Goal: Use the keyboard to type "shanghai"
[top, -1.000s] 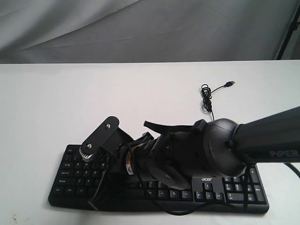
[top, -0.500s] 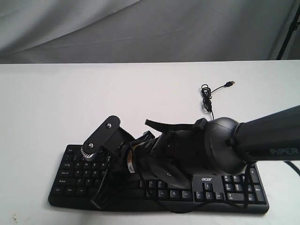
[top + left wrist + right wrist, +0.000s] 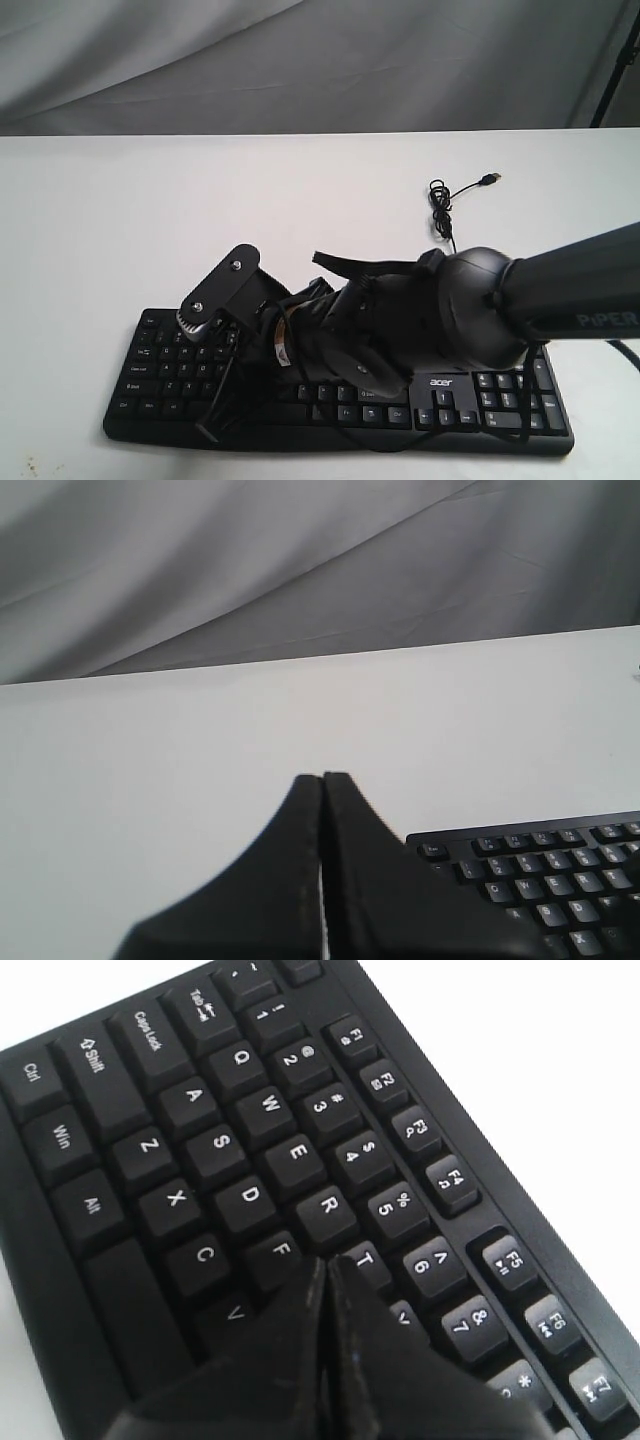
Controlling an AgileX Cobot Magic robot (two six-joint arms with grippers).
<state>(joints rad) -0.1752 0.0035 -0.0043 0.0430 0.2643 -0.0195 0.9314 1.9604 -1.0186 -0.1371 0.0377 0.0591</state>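
The black keyboard (image 3: 480,400) lies along the front of the white table, with an "acer" logo above its arrow keys. My right arm reaches across it from the right. My right gripper (image 3: 328,1262) is shut, and its tips hang between the F and T keys, covering the key beneath; contact cannot be judged. In the exterior view the right gripper (image 3: 258,352) is mostly lost in the dark arm over the keyboard's left half. My left gripper (image 3: 322,777) is shut and empty over bare table, beside the keyboard (image 3: 540,870) corner with the Esc key.
The keyboard's thin USB cable (image 3: 445,205) coils behind it, with the plug lying loose on the table. A grey cloth backdrop hangs behind the table. A black pole (image 3: 615,60) stands at the back right.
The right arm and its wrist camera mount have shifted slightly to the right over the keyboard. Nothing else has moved.
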